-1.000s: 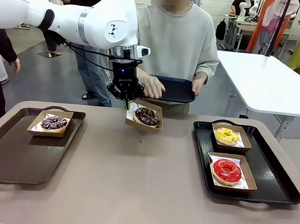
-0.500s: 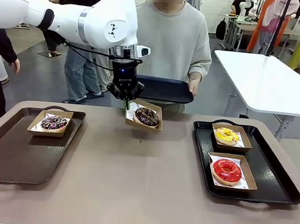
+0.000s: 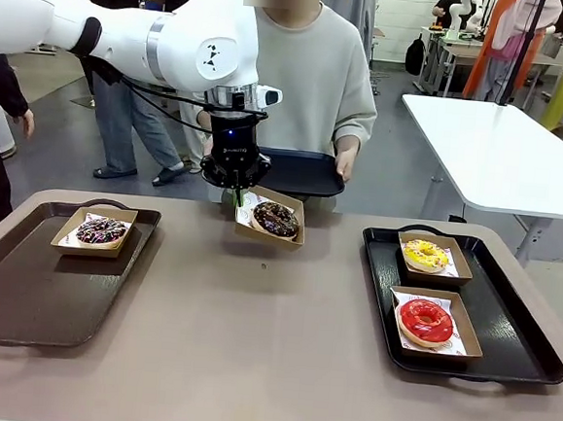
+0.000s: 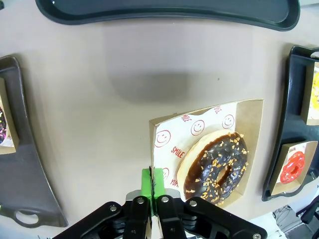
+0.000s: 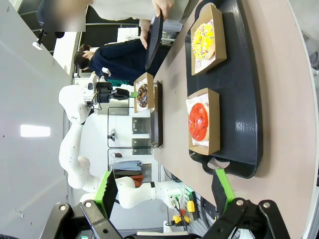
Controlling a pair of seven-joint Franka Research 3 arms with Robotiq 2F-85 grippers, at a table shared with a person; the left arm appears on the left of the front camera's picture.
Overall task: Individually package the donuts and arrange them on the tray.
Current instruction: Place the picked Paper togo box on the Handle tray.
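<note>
Above the table's (image 3: pixel 250 364) far edge, mid-width, the left gripper (image 4: pixel 153 183) pinches, jaws clamped, one corner of the box (image 3: pixel 270 216) carrying the chocolate donut (image 4: pixel 215 168), which could tilt and slide out; the right gripper (image 5: pixel 164 191) gapes idle.

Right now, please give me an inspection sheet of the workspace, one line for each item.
Surface: brown table, bare in the middle.
Job's things: chocolate donut in a paper box, held above the table; sprinkled chocolate donut boxed on the left tray; yellow donut and red donut boxed on the right tray.
Clutter: nothing seen.
Grippers: left gripper shut on the box's paper edge; right gripper open, holding nothing.
Cables: black cables along the left arm.
Surroundings: person's hand holds a dark tray; white table behind.
</note>
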